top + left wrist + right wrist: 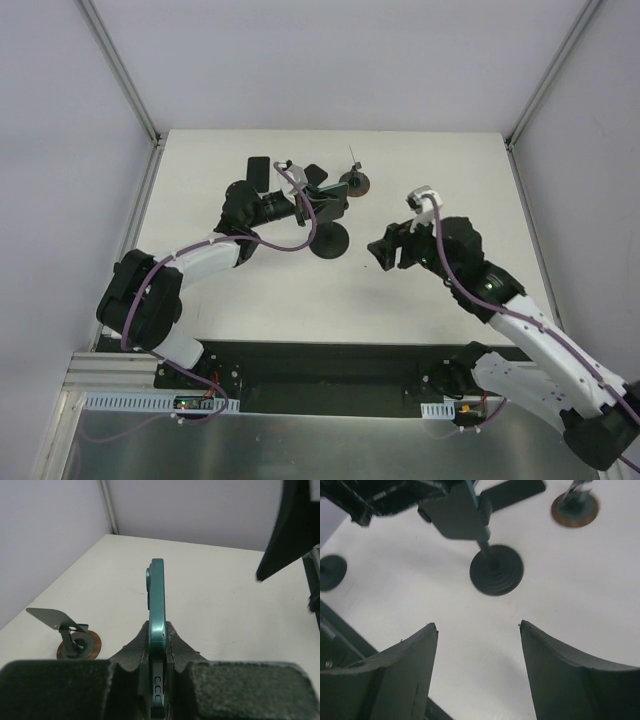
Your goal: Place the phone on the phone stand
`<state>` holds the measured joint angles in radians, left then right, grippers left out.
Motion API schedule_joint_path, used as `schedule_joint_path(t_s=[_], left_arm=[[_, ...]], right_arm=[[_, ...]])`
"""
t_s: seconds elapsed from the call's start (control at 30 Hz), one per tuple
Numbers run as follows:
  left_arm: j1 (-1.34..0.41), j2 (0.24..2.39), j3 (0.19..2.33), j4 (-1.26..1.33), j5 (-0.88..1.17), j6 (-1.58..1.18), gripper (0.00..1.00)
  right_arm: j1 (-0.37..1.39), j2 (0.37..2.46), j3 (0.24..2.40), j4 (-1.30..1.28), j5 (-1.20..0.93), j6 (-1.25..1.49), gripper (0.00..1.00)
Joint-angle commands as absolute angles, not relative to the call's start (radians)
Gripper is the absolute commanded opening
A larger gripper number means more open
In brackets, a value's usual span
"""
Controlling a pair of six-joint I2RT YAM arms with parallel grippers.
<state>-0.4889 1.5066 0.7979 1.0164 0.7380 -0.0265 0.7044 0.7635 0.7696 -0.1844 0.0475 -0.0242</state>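
A teal phone point(157, 600) is gripped edge-on between the fingers of my left gripper point(157, 630). In the top view that gripper point(312, 200) holds the phone point(333, 192) in the air just above the black phone stand point(328, 242), which has a round base and a tilted plate. My right gripper's fingers show at the upper right of the left wrist view. In the right wrist view the stand point(496, 570) is straight ahead, with the left gripper over its plate. My right gripper point(383, 250) is open and empty, just right of the stand, and its fingertips point(431, 630) are spread wide.
A small grey stand on a brown disc point(357, 182) sits behind the black stand and also shows in the left wrist view point(75, 640). A black rectangular object point(258, 172) lies at the back left. A dark disc point(330, 572) sits at the left of the right wrist view.
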Motion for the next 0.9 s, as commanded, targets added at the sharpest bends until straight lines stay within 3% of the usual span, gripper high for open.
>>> schedule_joint_path(t_s=[0.0,0.17,0.37,0.57,0.87], left_arm=[[-0.465,1.569,0.834,1.072,1.006,-0.13,0.0],[-0.414,1.621,0.845,1.253,1.121,-0.32,0.0],[-0.396,1.666,0.922,1.212,1.196,-0.402,0.02],[-0.394,1.658,0.939,1.195,1.201,-0.422,0.27],[-0.356,1.568,0.893,1.147,1.17,-0.388,0.46]], right_arm=[[0.637,0.949,0.888,-0.195,-0.425,-0.134,0.69],[0.608,1.083,0.995,-0.207,-0.456,-0.247,0.7],[0.548,1.19,1.104,-0.198,-0.5,-0.273,0.7],[0.548,1.282,1.222,-0.227,-0.48,-0.253,0.71],[0.535,1.354,1.364,-0.374,-0.457,-0.34,0.76]])
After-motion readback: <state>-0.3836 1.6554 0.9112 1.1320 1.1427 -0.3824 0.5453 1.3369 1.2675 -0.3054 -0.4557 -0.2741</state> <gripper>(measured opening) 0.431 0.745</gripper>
